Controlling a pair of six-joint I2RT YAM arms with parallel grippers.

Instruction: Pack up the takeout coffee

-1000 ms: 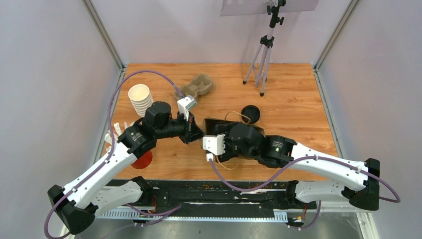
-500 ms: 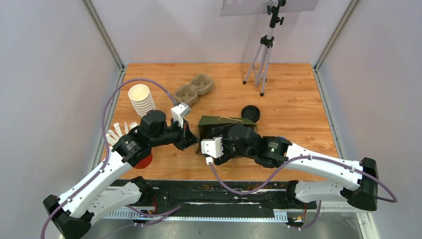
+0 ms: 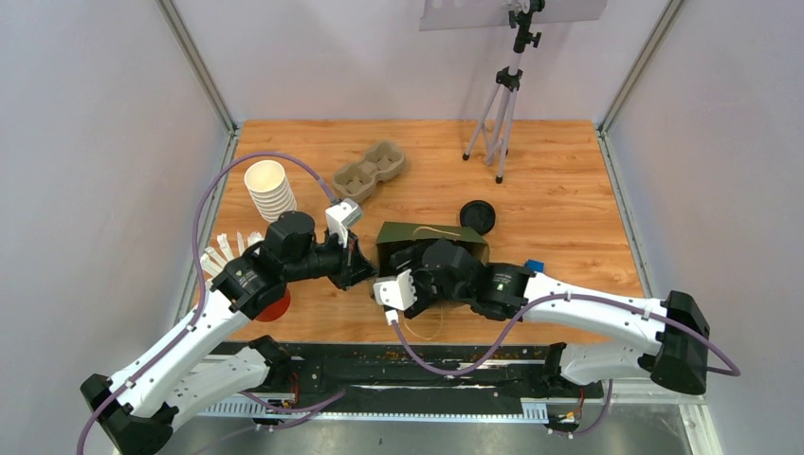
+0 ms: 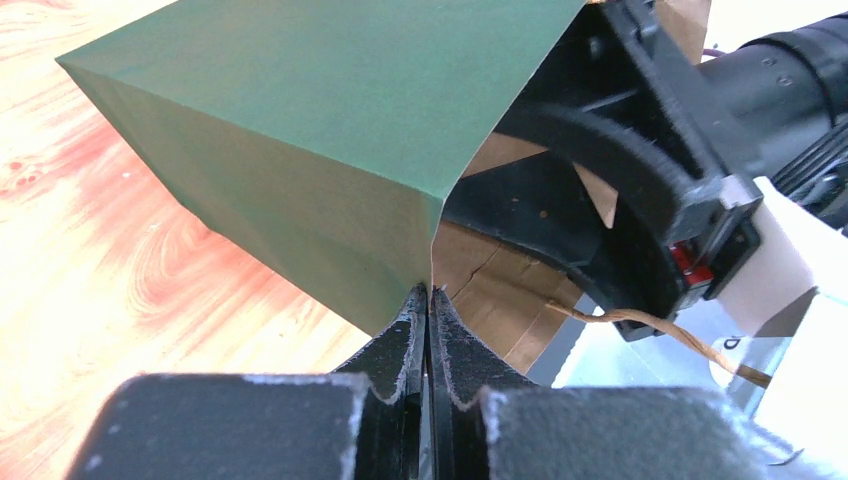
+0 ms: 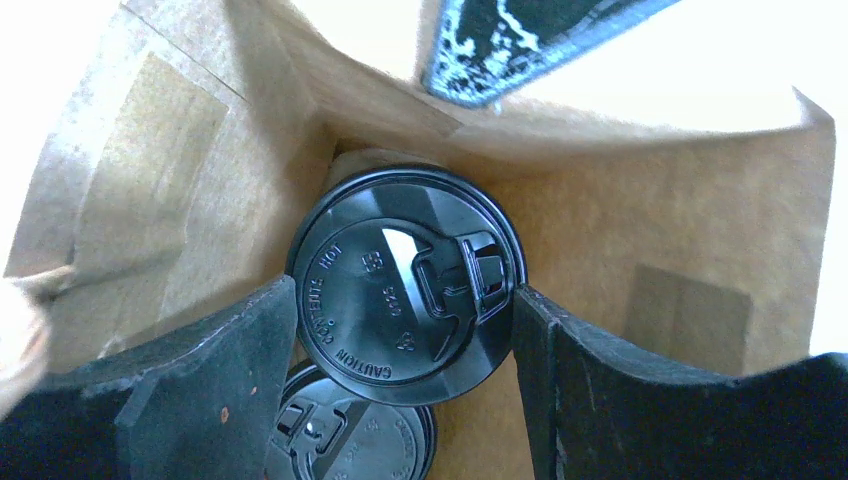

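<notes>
Pinching bag (image 4: 300,140) edge tight with closed left tool (image 4: 428,295); clasping lidded cup (image 5: 400,270) in right tool (image 5: 405,310), deep inside bag, beside second cup (image 5: 355,440). Keep upright, seat on bag floor, then release and withdraw straight.

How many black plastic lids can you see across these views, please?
3. Two sit inside the paper bag: the upper lid and the lower lid. The loose lid lies on the table beyond the bag. Others may be hidden.

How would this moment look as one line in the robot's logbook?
left claw: pinching rim of green bag | right claw: inside bag, gripping lidded cup | second cup: in bag
</notes>
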